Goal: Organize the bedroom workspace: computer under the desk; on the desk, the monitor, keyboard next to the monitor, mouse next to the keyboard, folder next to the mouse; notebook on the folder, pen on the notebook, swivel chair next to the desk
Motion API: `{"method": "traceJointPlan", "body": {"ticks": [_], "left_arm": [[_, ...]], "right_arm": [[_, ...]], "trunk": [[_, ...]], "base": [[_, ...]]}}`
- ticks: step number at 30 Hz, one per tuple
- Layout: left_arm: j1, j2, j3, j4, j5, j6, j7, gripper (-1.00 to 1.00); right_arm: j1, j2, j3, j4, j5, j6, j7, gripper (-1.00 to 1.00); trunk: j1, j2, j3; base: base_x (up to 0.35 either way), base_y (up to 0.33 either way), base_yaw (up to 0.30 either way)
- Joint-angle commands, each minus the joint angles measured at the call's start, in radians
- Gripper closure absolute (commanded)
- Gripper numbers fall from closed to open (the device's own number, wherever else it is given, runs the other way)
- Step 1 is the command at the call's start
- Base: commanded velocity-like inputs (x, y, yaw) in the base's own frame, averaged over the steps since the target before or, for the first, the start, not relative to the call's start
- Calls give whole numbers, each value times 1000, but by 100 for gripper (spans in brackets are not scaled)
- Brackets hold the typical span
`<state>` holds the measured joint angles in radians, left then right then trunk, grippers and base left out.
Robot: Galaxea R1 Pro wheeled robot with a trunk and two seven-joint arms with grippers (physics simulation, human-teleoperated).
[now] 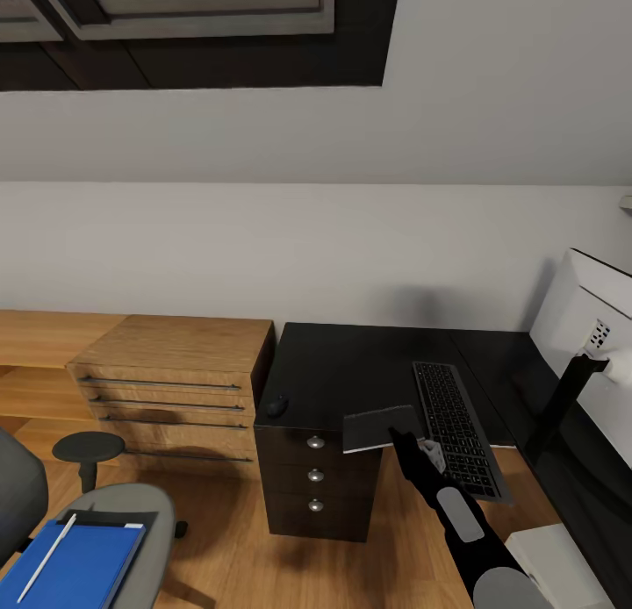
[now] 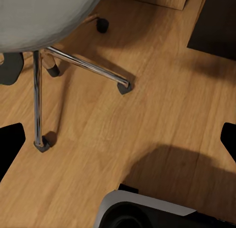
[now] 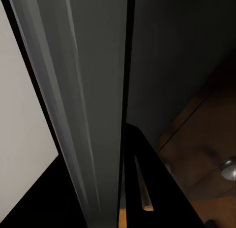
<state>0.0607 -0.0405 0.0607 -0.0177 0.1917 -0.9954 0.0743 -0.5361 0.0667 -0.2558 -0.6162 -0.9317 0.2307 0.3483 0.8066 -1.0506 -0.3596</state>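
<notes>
Right arm stretched forward and up, jaws clamped; left fingertips spread wide, pointing down.

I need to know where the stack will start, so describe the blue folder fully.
The folder is flat, bright blue and rectangular, lying on the swivel chair seat at the head view's lower left, partly cut off by the frame. A dark edge shows behind it. The pale pen lies diagonally on top.
</notes>
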Motion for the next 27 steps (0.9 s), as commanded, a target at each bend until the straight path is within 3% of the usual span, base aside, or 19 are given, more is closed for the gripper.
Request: {"method": "traceJointPlan", "body": {"ticks": [1, 13, 27], "left_arm": [[1, 0, 5, -2, -10, -1, 7, -100], [1, 1, 7, -2, -10, -2, 6, -100], [1, 1, 6, -2, -10, 0, 7, -100]], "right_arm": [[-1, 1, -7, 0, -9, 10, 3, 100], [-1, 1, -6, 1, -9, 11, 3, 100], [-1, 1, -6, 1, -9, 12, 2, 100]], "trunk": [[0, -1, -1], [0, -1, -1], [0, -1, -1]], "base": [[27, 0, 0], [190, 0, 0], [33, 0, 0]]}}
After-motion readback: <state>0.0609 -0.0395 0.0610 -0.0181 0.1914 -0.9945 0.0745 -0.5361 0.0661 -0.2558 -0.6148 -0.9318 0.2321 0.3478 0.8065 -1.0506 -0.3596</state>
